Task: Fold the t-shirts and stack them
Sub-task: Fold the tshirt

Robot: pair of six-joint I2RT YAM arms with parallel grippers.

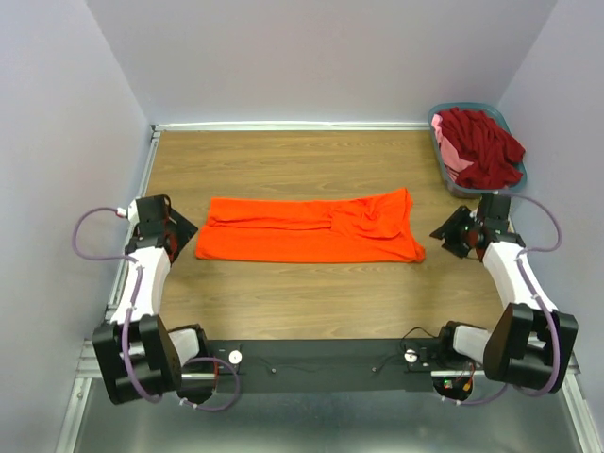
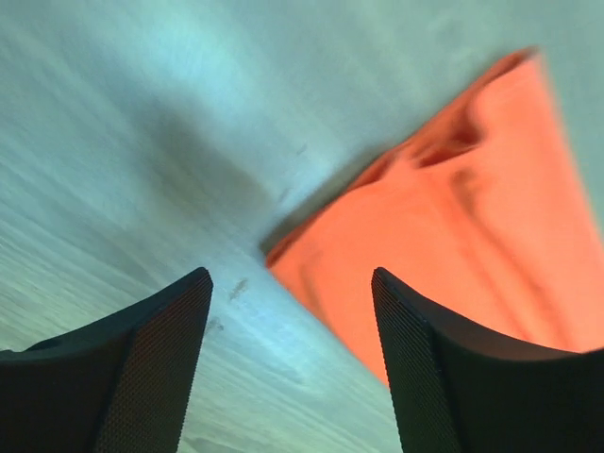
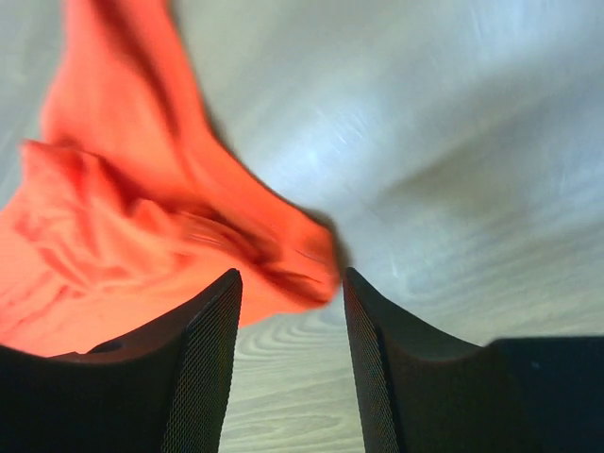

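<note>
A bright orange t-shirt [image 1: 311, 228] lies folded into a long band across the middle of the wooden table. My left gripper [image 1: 179, 232] is open and empty just off its left end; the shirt's near corner [image 2: 453, 245] shows ahead of the fingers. My right gripper [image 1: 451, 236] is open and empty just off its right end; the shirt's crumpled corner [image 3: 142, 208] lies ahead of the left finger. A dark red t-shirt [image 1: 486, 146] lies heaped over a pink one [image 1: 444, 142] in the basket.
The grey-blue plastic basket [image 1: 522, 179] stands at the far right corner, close behind my right arm. White walls close in the table on the left, back and right. A metal rail runs along the near edge.
</note>
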